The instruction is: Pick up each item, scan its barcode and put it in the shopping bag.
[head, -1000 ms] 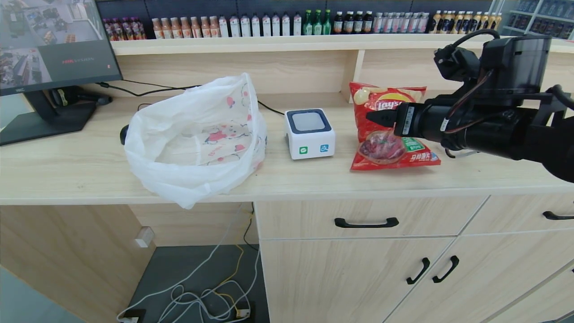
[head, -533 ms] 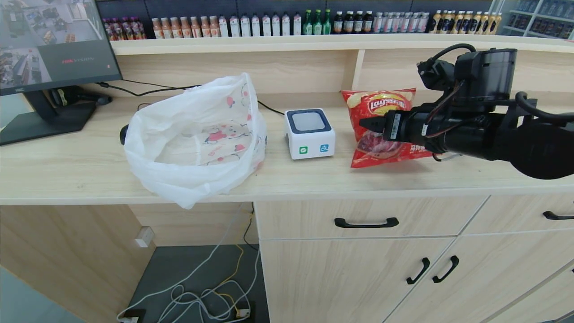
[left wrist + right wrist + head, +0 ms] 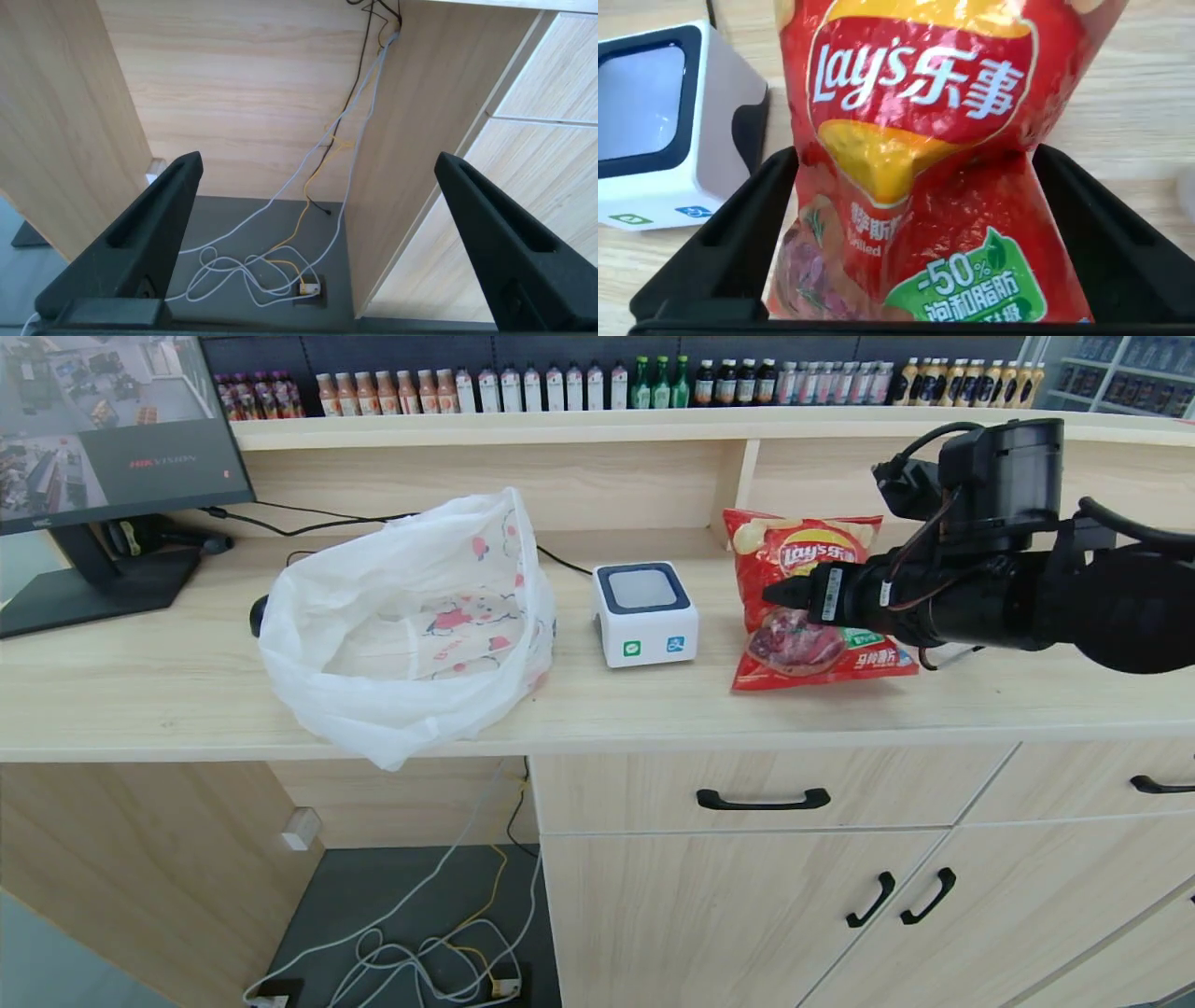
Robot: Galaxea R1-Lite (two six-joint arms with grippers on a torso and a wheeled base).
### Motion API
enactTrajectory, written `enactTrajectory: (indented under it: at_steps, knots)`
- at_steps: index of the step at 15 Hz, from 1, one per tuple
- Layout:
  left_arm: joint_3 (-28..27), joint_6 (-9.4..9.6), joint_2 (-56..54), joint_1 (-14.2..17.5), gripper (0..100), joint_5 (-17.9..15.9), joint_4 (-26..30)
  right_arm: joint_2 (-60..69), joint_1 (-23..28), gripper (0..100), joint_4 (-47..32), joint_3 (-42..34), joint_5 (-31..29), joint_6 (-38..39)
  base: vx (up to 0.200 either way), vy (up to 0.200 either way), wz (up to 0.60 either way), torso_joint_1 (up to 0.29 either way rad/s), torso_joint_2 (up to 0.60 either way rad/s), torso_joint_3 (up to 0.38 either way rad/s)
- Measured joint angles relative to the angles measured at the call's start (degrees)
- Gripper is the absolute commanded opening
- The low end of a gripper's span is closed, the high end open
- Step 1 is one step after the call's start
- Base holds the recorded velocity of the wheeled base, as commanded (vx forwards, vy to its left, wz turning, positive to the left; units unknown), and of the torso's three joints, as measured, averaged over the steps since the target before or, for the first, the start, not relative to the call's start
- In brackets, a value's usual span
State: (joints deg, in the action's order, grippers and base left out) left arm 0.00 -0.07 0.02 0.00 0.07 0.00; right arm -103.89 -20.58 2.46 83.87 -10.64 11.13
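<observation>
A red chip bag (image 3: 808,607) stands tilted on the wooden counter (image 3: 597,709), just right of the white barcode scanner (image 3: 644,613). My right gripper (image 3: 780,593) comes in from the right and is open around the bag's middle. In the right wrist view the chip bag (image 3: 915,159) is between the two open black fingers (image 3: 719,252), with the scanner (image 3: 654,131) beside it. The white shopping bag (image 3: 411,625) lies open on the counter left of the scanner. My left gripper (image 3: 313,173) hangs open below the counter, above floor cables (image 3: 271,271).
A monitor (image 3: 103,439) stands at the counter's back left, and a dark mouse (image 3: 257,614) sits behind the shopping bag. A raised shelf with several bottles (image 3: 597,383) runs along the back. Drawers with black handles (image 3: 761,799) sit under the counter.
My right gripper pushed the chip bag slightly left and tilted it, then the bag came back right; the bag stands near where it was a second ago.
</observation>
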Motion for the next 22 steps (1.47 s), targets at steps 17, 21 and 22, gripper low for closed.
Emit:
enactTrajectory:
  at_steps: [17, 21, 22]
  knots:
    - [0.00, 0.00, 0.00, 0.00, 100, 0.00, 0.00, -9.09, -0.01, 100, -16.93, 17.57, -0.05, -1.99, 0.000, 0.000, 0.00, 0.000, 0.00, 0.000]
    - [0.00, 0.00, 0.00, 0.00, 100, 0.00, 0.00, -10.36, 0.38, 100, -16.97, 18.66, 1.56, -4.62, 0.000, 0.000, 0.00, 0.000, 0.00, 0.000]
    - [0.00, 0.00, 0.00, 0.00, 100, 0.00, 0.00, -10.42, 0.46, 100, -17.02, 19.08, 1.94, -4.62, 0.000, 0.000, 0.00, 0.000, 0.00, 0.000]
